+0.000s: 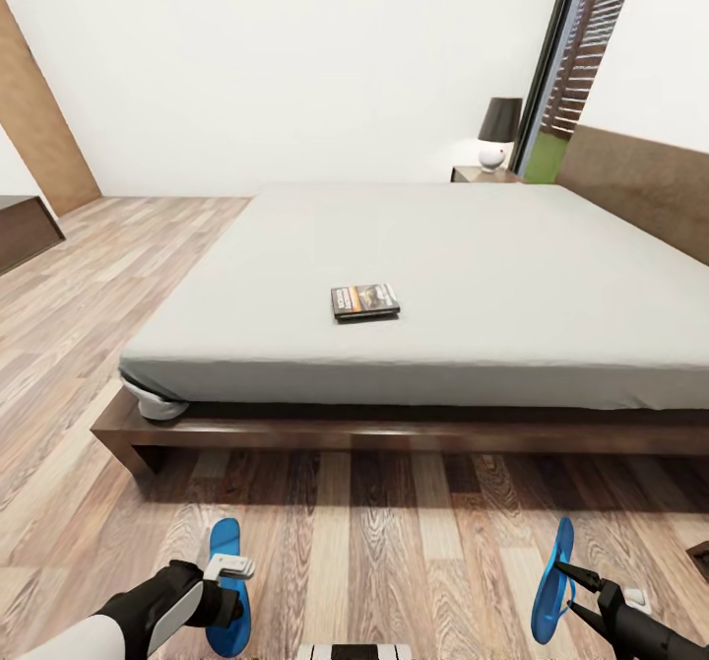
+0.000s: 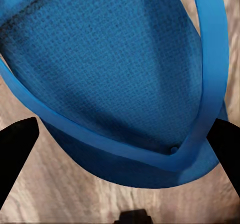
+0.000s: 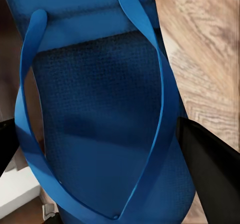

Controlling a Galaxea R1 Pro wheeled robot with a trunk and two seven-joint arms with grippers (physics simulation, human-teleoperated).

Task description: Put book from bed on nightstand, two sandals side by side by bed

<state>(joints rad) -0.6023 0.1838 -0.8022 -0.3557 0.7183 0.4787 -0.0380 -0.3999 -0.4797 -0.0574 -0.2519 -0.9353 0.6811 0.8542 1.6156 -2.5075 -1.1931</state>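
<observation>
- The left gripper [image 1: 228, 581] is holding one bright blue flip-flop sandal [image 1: 227, 584] above the light wood-plank floor [image 1: 394, 542]; the jaws are standing apart, one on each side of the toe end.
- The right gripper [image 1: 574, 591] is straddling the second blue flip-flop sandal [image 1: 552, 581], which is tilting up on its edge; whether the fingers are actually pinching it cannot be told.
- The sandals are well apart, both near the dark brown platform bed [image 1: 394, 433].
- The small dark paperback book [image 1: 364, 300] is resting on the light grey mattress [image 1: 512, 266].
- Step in hand, as judged: sandal pairing. The next move is calling for bringing the two sandals side by side.
</observation>
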